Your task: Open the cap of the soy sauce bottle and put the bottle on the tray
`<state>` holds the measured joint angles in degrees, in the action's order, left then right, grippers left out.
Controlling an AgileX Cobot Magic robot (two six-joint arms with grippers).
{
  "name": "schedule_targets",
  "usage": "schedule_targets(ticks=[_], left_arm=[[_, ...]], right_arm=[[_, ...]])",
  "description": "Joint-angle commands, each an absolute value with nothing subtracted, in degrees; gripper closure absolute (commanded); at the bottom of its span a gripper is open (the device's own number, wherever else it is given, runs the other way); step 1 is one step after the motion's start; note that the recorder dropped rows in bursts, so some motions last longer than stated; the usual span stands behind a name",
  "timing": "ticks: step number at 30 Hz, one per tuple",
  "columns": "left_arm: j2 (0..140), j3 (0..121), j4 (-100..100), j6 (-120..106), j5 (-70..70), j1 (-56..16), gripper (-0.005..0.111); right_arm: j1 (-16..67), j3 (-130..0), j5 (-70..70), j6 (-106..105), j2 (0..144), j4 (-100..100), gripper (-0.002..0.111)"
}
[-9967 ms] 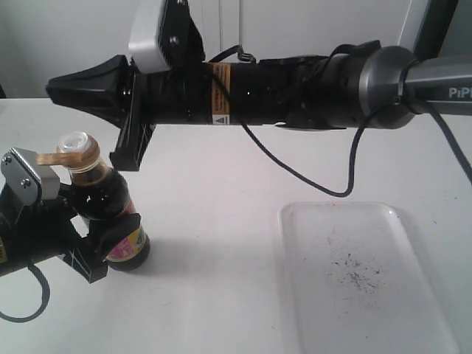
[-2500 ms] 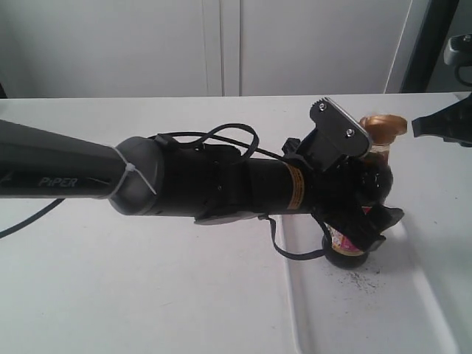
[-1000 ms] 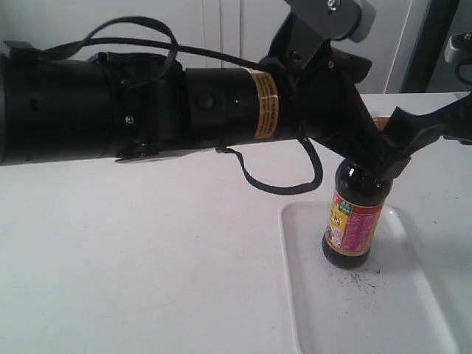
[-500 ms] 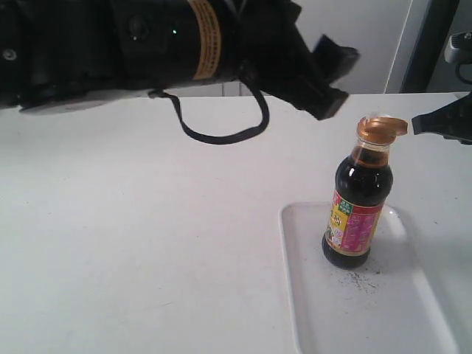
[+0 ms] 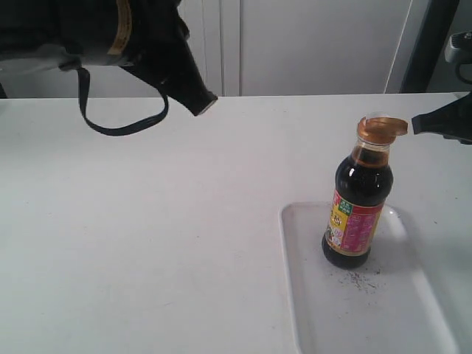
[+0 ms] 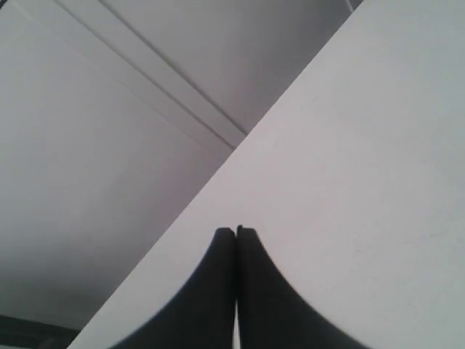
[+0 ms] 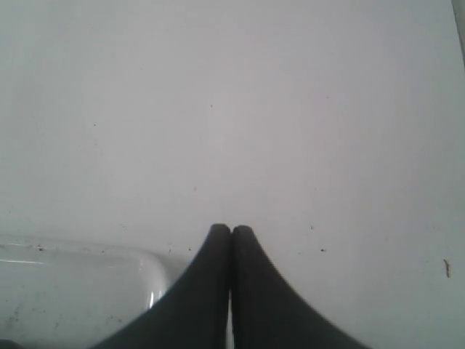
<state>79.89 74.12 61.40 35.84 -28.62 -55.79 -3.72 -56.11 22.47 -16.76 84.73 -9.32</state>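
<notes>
On one tray (image 5: 413, 310) — one soy sauce bottle (image 5: 359, 206), cap (image 5: 380, 130) open; left claw (image 6: 236, 233), right claw (image 7: 232, 230) closed, empty.

The exterior view looks from a raised spot at the near side of the white table (image 5: 147, 243), tilted down and facing the cabinet wall (image 5: 310, 44) behind it. It is close enough that the tray (image 5: 295, 295) is cut off at the lower right of the frame and the left arm (image 5: 110, 29) fills the upper left corner. The left wrist view sits close behind the left gripper (image 6: 236, 230), rolled sideways, looking low over the tabletop to that cabinet wall, while the right wrist view looks steeply down past the right gripper (image 7: 232, 228) at bare tabletop and one corner of the tray.
</notes>
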Motion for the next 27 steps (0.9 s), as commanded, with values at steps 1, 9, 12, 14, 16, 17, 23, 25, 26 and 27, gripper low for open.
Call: schedule_targets(ticks=[1,9,12,14,16,17,23,25,26,27], left_arm=[[77.94,73.81,62.46,33.03,-33.15,-54.71,0.107],[74.93,73.81,55.90,32.92,-32.64,-44.32,0.107],[74.29,73.81,53.65,32.46,-32.78,-40.02,0.107],[73.92,73.81,52.77,32.46,-32.82,-37.48,0.107],[73.62,73.81,51.11,32.46,-32.99,-34.27,0.107],[73.63,73.81,50.19,32.46,-33.14,-32.96,0.107],[73.17,73.81,37.22,25.63,-36.24,-18.30,0.107],[73.06,73.81,31.77,22.91,-37.63,-13.05,0.107],[73.06,73.81,30.55,22.18,-38.43,-11.85,0.107],[73.06,73.81,28.58,21.36,-40.75,-9.12,0.107]], right_arm=[[-4.04,-55.84,22.20,-16.65,84.75,-9.59,0.108],[-4.04,-55.84,22.55,-16.65,84.75,-9.57,0.108],[-4.04,-55.84,22.54,-16.65,84.75,-9.69,0.108],[-4.04,-55.84,22.54,-16.65,84.75,-10.29,0.108],[-4.04,-55.84,22.54,-16.65,84.75,-10.50,0.108],[-4.04,-55.84,22.54,-16.65,84.75,-10.50,0.108],[-4.04,-55.84,22.19,-16.65,84.75,-10.44,0.108],[-4.04,-55.84,22.19,-16.65,84.75,-10.44,0.108],[-4.04,-55.84,22.19,-16.65,84.75,-10.44,0.108],[-4.04,-55.84,22.19,-16.65,84.75,-10.44,0.108]])
